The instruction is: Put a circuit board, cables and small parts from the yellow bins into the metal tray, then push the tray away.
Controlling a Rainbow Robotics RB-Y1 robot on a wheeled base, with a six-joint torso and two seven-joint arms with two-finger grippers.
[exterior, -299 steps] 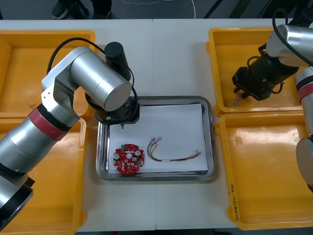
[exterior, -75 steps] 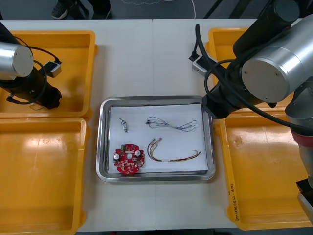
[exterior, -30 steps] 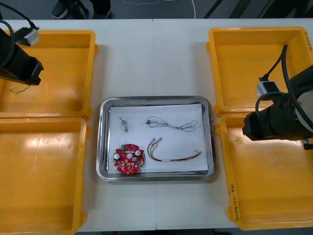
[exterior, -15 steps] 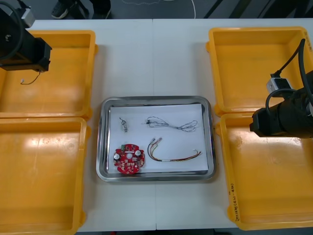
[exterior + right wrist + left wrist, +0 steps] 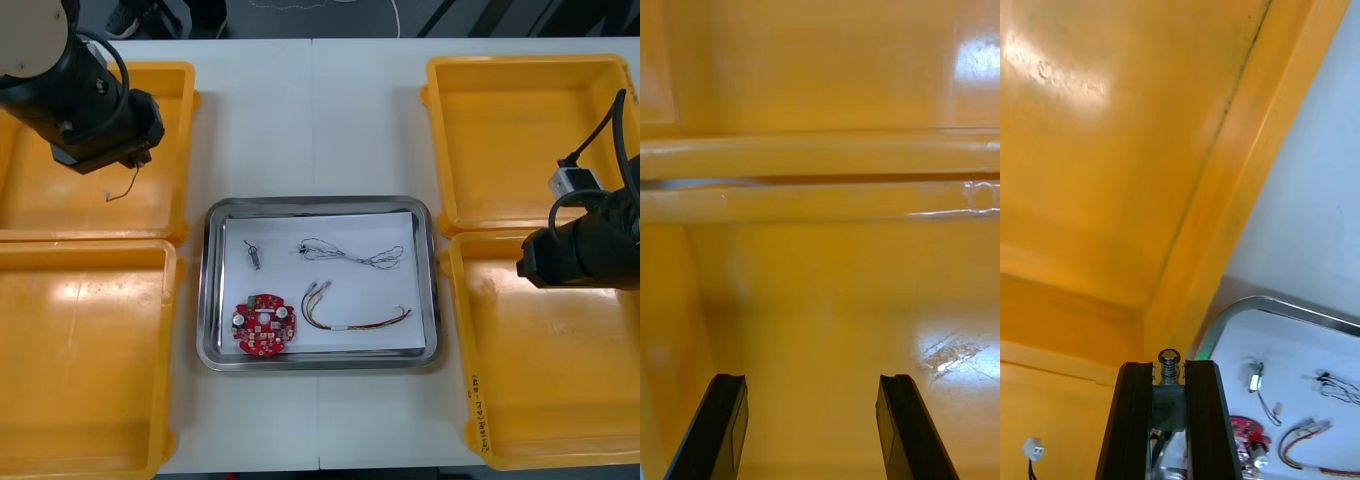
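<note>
You could have dropped it: the small part (image 5: pixel 1169 358) was pinched just at the tips of your left gripper (image 5: pixel 1169 375), and the cable (image 5: pixel 120 186) dangling below could snag the left bin (image 5: pixel 186 130) wall. Both hung over that bin, tray (image 5: pixel 318 204) near, beside it. Right gripper (image 5: pixel 811 420) sat open over right bin (image 5: pixel 452 330).

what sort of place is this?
Likely an electronics kitting bench: yellow bins flank a metal tray with circuit board and cables; left gripper holds a small metal part, right gripper open over one.
</note>
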